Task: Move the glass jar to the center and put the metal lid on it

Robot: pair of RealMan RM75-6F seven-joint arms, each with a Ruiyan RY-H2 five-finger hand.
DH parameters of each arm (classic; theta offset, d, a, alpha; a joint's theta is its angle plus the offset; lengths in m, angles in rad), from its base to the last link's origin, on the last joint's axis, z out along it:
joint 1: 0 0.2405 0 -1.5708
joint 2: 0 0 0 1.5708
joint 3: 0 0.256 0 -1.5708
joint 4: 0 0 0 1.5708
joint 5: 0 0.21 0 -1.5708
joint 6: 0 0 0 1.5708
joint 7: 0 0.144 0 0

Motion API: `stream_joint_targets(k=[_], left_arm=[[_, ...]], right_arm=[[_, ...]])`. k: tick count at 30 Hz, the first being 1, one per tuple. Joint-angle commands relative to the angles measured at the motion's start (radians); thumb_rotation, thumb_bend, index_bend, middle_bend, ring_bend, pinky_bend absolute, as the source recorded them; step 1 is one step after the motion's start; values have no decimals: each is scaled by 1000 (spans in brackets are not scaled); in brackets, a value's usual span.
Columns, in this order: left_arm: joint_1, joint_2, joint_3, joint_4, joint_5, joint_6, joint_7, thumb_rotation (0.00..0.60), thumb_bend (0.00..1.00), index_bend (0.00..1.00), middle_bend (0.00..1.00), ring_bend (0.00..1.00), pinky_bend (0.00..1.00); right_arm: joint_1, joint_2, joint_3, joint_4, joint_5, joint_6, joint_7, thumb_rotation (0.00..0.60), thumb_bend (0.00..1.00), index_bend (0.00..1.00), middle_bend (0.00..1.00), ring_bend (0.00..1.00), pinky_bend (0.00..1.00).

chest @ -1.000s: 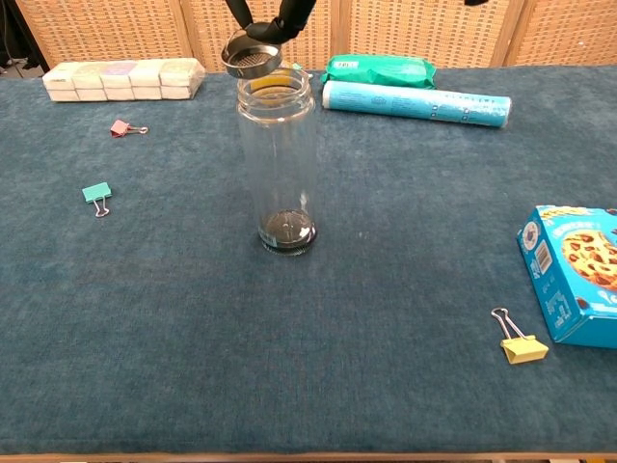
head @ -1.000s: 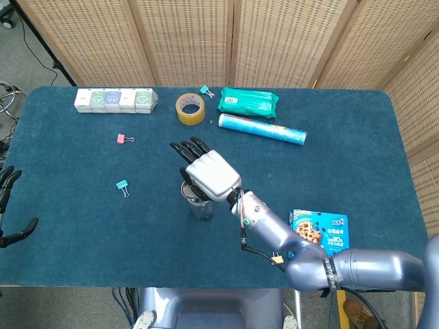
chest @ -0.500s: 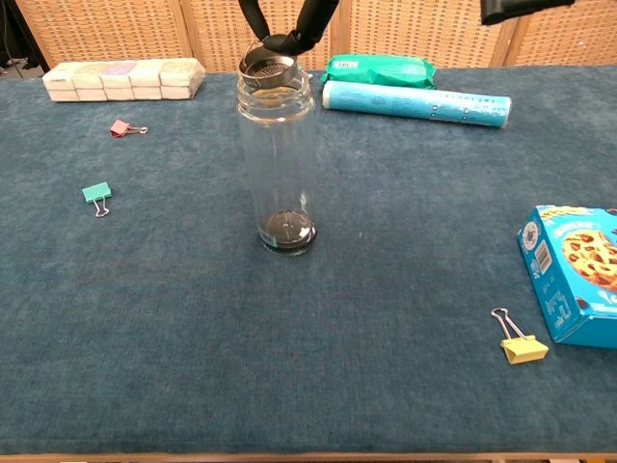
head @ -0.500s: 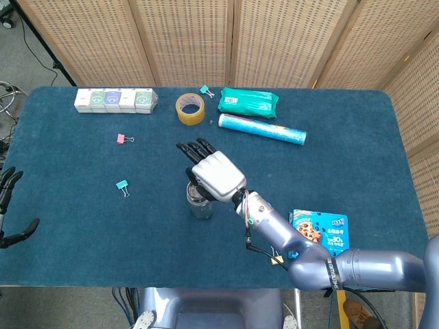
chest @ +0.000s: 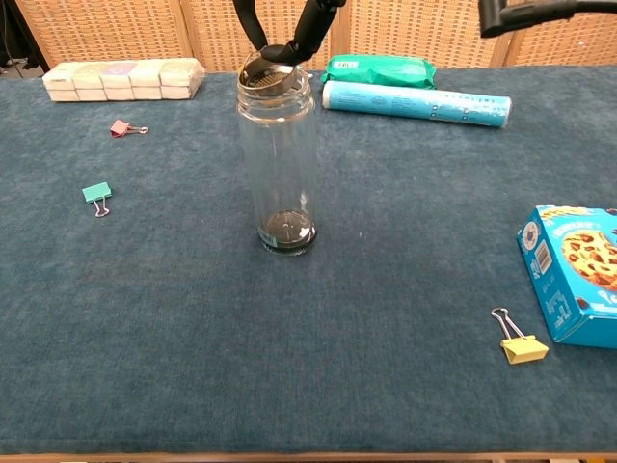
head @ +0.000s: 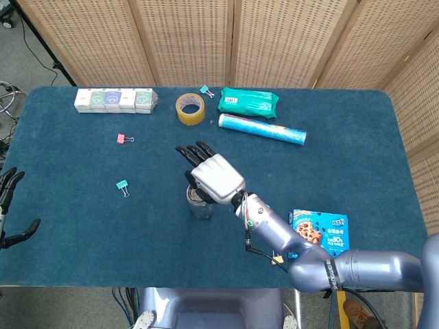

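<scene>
The glass jar stands upright near the middle of the blue counter, so the move to the center looks done and only the capping is left. The right hand hangs directly over the jar's mouth, back of the hand up. In the chest view its dark fingers come down from above and pinch the metal lid by its rim, which keeps the lid's underside free to meet the glass. The lid sits at the mouth, slightly tilted, one edge seeming to rest on the rim; whether it is fully seated I cannot tell. A hold from above suits this tall, narrow jar, since any sideways push could tip it.

The left hand waits at the counter's left edge, well apart from the jar, fingers spread and holding nothing; it plays no part in this step.

The next move calls for levelling the lid and pressing straight down before letting go. Nothing steadies the jar, so an off-center press is the main risk.

Along the far side lie a roll of tape, a teal packet and a light-blue tube, clear of the work. A cookie box and a yellow binder clip lie to the right.
</scene>
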Motion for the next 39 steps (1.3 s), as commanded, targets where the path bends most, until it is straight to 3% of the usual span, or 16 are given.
stream_joint_targets(k=[1, 16, 39], left_arm=[[0, 0, 0, -1, 1, 0, -1, 600, 281, 0, 0, 0, 0], [1, 4, 3, -2, 6, 1, -5, 600, 281, 0, 0, 0, 0], [1, 4, 5, -1, 12, 2, -5, 600, 282, 0, 0, 0, 0]], right_arm=[[3, -2, -1, 2, 2, 0, -3, 600, 521, 622, 0, 0, 0], [9, -5, -3, 2, 12, 1, 3, 600, 520, 612, 0, 0, 0], [2, 3, -12, 0, -2, -14, 37, 600, 521, 465, 0, 0, 0]])
